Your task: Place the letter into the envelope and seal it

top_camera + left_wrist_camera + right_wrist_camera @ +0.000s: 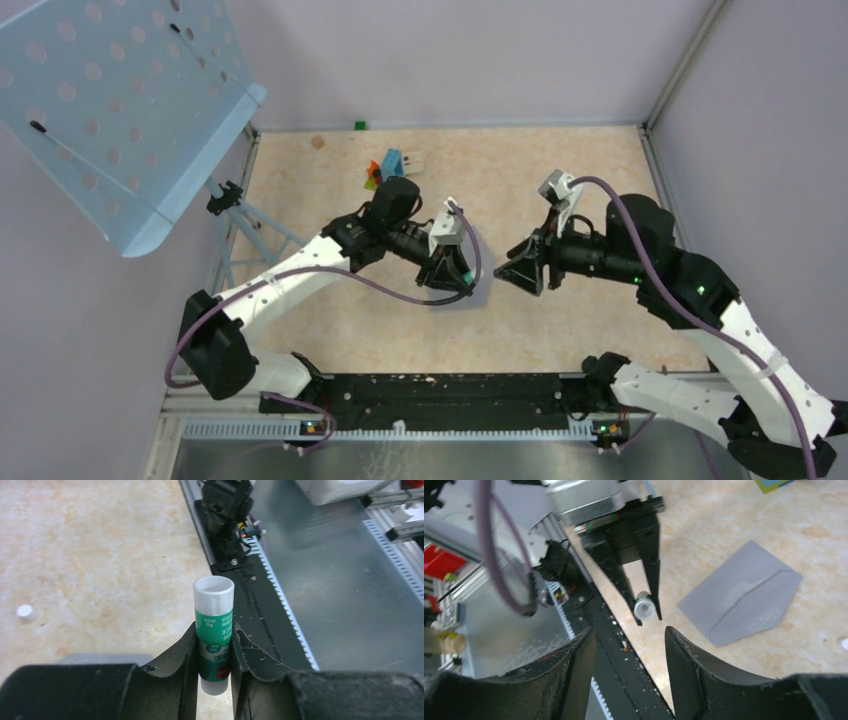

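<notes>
the pale mottled worktop (560, 170) carries a flat grey envelope (744, 597), a small white cap (26, 612) near it, and coloured blocks (388, 168) at the far side.

Overhead looks down; both wrist views share glue stick (214, 630).

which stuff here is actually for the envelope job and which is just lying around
For the job:
- envelope
- glue stick, held in the left gripper

Lying about:
- coloured blocks
- blue board with holes
- small white round piece on the table
</notes>
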Tool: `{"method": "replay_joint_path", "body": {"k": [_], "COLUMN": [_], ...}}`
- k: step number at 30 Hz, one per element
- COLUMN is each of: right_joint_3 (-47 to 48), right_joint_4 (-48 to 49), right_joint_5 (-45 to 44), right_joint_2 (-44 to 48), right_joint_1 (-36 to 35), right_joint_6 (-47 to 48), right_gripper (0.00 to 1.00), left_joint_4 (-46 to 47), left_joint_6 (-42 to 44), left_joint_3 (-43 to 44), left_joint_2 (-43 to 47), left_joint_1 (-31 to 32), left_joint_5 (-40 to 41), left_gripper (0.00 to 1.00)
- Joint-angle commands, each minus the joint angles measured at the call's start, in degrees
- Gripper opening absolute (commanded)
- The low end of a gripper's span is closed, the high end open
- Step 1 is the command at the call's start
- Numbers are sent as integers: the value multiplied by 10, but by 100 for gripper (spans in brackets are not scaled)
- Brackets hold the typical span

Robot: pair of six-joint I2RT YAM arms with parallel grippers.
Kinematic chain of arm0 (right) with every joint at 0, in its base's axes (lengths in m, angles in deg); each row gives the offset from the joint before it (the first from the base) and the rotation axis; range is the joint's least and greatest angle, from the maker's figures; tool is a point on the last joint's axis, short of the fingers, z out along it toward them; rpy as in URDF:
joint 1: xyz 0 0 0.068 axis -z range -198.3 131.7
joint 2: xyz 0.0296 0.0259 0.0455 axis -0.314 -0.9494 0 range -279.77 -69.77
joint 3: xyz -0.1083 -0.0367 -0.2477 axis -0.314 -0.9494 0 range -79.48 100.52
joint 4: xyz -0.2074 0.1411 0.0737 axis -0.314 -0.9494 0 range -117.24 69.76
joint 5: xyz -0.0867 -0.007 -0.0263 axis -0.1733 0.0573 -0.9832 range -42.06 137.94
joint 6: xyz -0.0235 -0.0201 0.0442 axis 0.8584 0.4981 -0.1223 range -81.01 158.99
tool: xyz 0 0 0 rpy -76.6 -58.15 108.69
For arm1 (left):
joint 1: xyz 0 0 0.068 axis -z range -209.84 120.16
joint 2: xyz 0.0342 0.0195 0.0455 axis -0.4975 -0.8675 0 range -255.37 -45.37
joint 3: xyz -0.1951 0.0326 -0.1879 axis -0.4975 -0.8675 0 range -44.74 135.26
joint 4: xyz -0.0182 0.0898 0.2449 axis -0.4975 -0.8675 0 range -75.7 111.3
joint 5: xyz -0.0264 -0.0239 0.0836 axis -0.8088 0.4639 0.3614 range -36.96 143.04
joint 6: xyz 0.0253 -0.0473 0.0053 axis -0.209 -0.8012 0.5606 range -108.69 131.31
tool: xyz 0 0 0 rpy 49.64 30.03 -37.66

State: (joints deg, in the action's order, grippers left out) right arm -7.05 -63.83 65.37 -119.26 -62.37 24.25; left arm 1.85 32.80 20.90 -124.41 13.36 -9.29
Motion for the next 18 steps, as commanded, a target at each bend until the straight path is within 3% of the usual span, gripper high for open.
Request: {"method": "replay_joint_path", "body": {"k": [1, 6, 18], "right_joint_3": [15, 25, 40], "right_joint_4": [-16, -24, 22], "right_joint_5": [111, 94, 50], "right_joint_2": [0, -25, -58], "right_joint_1": [-3, -37, -68], "right_joint_6": [51, 69, 89], "right_gripper": [52, 49, 49], "left_joint_4": [-4, 8, 29], "left_joint_6": [-39, -83, -112], "left_joint_3": [23, 33, 31], "left_joint_2": [4, -7, -19], "left_joint_1": [-9, -29, -30], "left_joint_5": [-116, -165, -185], "left_gripper": [0, 0, 0]}}
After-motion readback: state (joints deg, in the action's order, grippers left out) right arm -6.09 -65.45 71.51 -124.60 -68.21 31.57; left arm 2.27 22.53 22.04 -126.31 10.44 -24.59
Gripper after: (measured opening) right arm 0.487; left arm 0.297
